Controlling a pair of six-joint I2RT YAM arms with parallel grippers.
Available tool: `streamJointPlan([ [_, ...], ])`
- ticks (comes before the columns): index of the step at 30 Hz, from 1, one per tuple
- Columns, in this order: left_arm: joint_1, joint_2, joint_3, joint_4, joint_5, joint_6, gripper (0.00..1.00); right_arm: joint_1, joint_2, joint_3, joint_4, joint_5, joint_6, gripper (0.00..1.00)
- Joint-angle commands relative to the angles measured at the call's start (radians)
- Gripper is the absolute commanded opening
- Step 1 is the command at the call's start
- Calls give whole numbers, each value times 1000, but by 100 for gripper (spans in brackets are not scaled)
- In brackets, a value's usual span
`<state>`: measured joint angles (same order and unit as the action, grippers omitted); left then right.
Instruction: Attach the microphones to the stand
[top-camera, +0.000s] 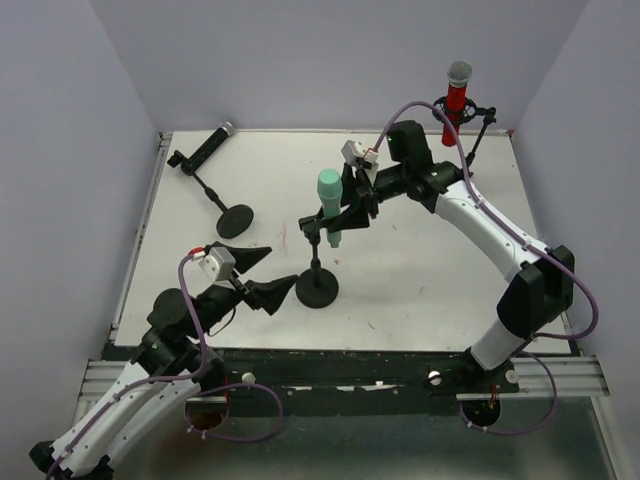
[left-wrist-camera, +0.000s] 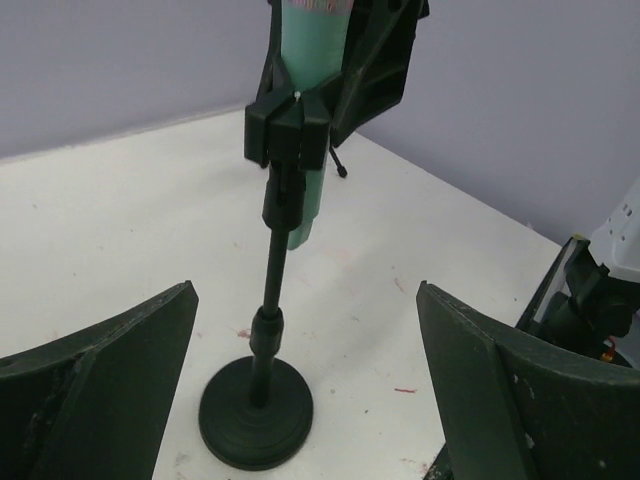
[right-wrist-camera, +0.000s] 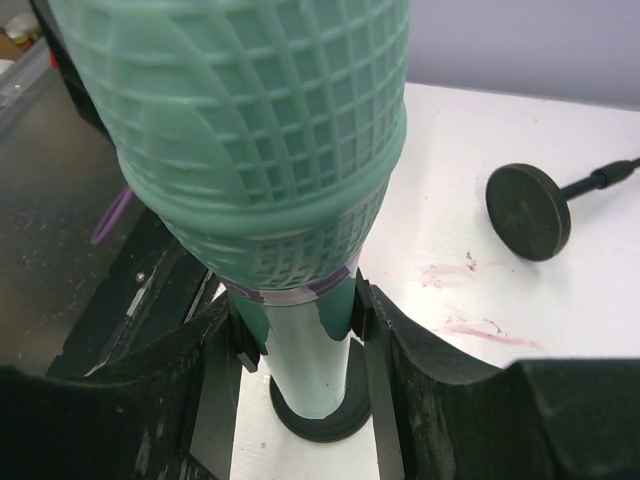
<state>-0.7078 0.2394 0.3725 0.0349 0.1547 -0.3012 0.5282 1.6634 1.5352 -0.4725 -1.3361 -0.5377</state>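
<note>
Here the right pincer (top-camera: 348, 205) is closed around the mint mic (top-camera: 328, 190), its fingers (right-wrist-camera: 205, 380) pressing the barrel from both sides just under the mesh head. The mic stands near upright, head up, with its barrel seated in the clip (left-wrist-camera: 290, 125) of the centre stand (top-camera: 317, 288) and its tail poking out below. So the mic's long axis runs across the jaws, and I judge that any push to seat it further would go down along that axis.

The left pincer (top-camera: 262, 280) sits at lower left of the top view, wide open and holding nothing. It faces the stand's base from a little way off without touching it. The right is the nearer arm to both the base and the mic.

Further out on the white surface (top-camera: 420, 270), the red mic (top-camera: 457, 95) stands clipped upright at upper right. The black mic (top-camera: 205, 150) lies flat with a second stand (top-camera: 235, 220) at upper left. Pale lilac walls (top-camera: 330, 60) close in on three sides.
</note>
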Motion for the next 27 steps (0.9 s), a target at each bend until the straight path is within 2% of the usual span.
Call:
streamJointPlan([
  [1,1,3,143,-153,-78,143,99,-2,-123,-6,-14,124,65,40],
  [6,1,34,230,-245,-132,295,98,-111,-267,-58,-28,232,110,39],
  [10,1,90,266,-297,-147,415,98,-305,-353,-72,-61,276,125,39],
  [14,4,109,229,-276,-156,438,98,-494,-399,-87,-69,357,133,39],
  [20,4,41,166,-288,-121,455,98,-805,-323,-23,-71,385,131,39],
  [27,5,-51,132,-329,-90,445,98,-961,-202,23,-5,489,128,38],
])
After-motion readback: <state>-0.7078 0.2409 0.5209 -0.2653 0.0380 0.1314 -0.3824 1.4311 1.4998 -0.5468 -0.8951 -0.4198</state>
